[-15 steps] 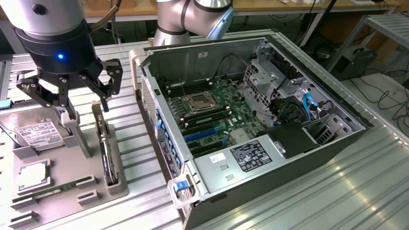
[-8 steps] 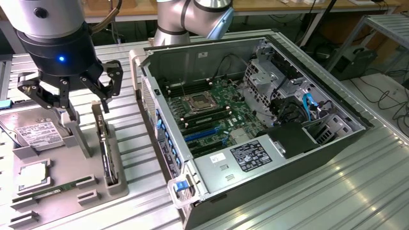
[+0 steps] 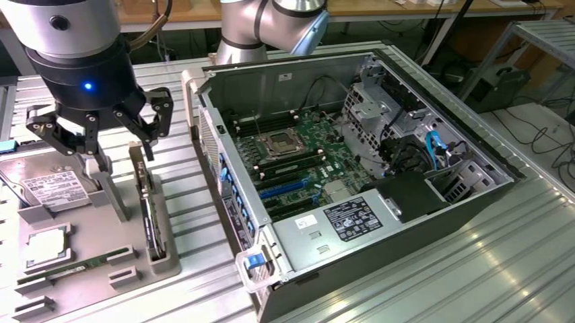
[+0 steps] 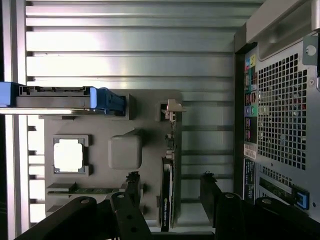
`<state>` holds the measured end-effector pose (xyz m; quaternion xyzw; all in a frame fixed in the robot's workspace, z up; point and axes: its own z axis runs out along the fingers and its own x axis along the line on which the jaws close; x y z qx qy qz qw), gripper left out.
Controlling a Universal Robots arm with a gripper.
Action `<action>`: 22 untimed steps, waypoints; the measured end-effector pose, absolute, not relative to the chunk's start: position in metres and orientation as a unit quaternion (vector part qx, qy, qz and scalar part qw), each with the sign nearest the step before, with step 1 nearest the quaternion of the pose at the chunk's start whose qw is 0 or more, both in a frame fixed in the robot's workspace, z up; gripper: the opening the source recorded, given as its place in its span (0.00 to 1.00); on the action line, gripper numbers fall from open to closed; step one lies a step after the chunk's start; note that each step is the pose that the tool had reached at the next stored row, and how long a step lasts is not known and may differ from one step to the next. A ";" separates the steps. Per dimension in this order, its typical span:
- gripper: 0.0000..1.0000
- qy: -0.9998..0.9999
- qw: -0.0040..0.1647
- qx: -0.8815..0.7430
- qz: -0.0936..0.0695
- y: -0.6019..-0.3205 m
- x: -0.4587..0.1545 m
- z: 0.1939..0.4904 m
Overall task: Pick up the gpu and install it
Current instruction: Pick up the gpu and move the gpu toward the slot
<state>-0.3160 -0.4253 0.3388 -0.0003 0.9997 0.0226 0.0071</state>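
We see the jaws standing wide open, holding nothing, over the grey tray (image 3: pixel 115 250) on the exterior view's left side of the bench (image 3: pixel 467 269). The gpu (image 3: pixel 151 222) stands on its long edge in a slot of that tray, on the side nearest the computer case (image 3: pixel 269 81), and is not yet lifted.

From the wrist camera we look straight down on the gpu (image 4: pixel 167 185) edge-on, with its silver bracket (image 4: pixel 173 109) at one end. The dark fingers (image 4: pixel 132 186) straddle the card, one on each side, both apart from it.

On the same tray (image 4: pixel 145 115) lie a hard drive (image 3: pixel 50 185), a processor chip (image 3: pixel 45 242) in its own pocket, and a slim memory stick (image 3: pixel 81 266), all well apart from the jaws.

The case lies on its side just beside the tray with its panel off, and the green motherboard (image 3: pixel 306 155) shows inside.
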 end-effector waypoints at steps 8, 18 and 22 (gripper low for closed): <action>0.60 1.000 0.006 -0.005 0.023 -0.434 -0.316 0.330; 0.60 1.000 0.006 -0.006 0.023 -0.436 -0.316 0.329; 0.60 1.000 0.006 -0.006 0.023 -0.440 -0.316 0.328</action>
